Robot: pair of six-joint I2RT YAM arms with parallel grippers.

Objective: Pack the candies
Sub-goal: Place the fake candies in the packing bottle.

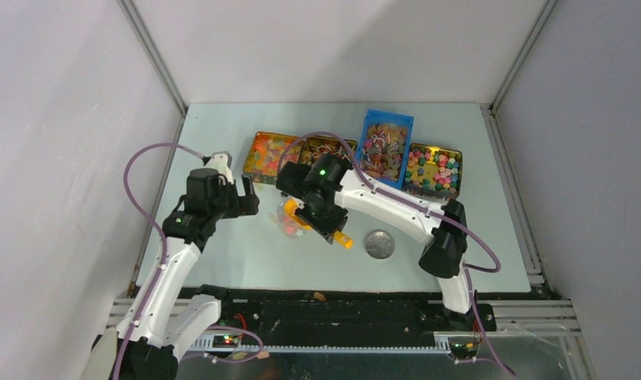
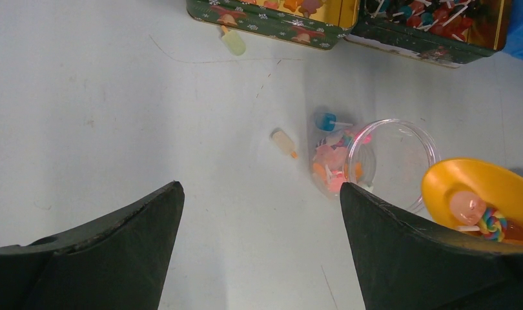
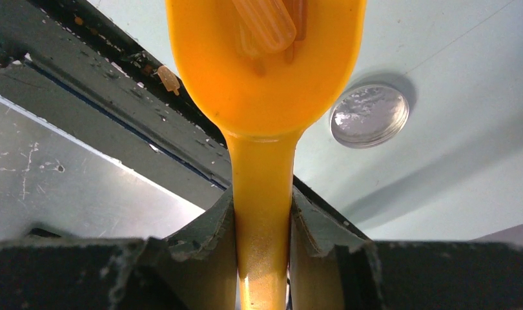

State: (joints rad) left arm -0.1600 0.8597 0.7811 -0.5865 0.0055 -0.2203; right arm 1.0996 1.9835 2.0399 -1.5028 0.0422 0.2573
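Right gripper (image 3: 262,200) clamps the scoop (image 3: 265,84), left gripper (image 2: 260,187) gapes; hasty tilting could scatter candies (image 2: 481,213) past the upright jar (image 2: 391,123) at nine o'clock.

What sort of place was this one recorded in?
Probably a lab test cell: plain white walls on metal framing box in a pale table, with tins of candies along its back.

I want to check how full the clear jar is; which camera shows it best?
The left wrist view: the clear jar shows nearly its whole rim, with candies inside. From the top, the right arm hides most of it. The right wrist view misses it.
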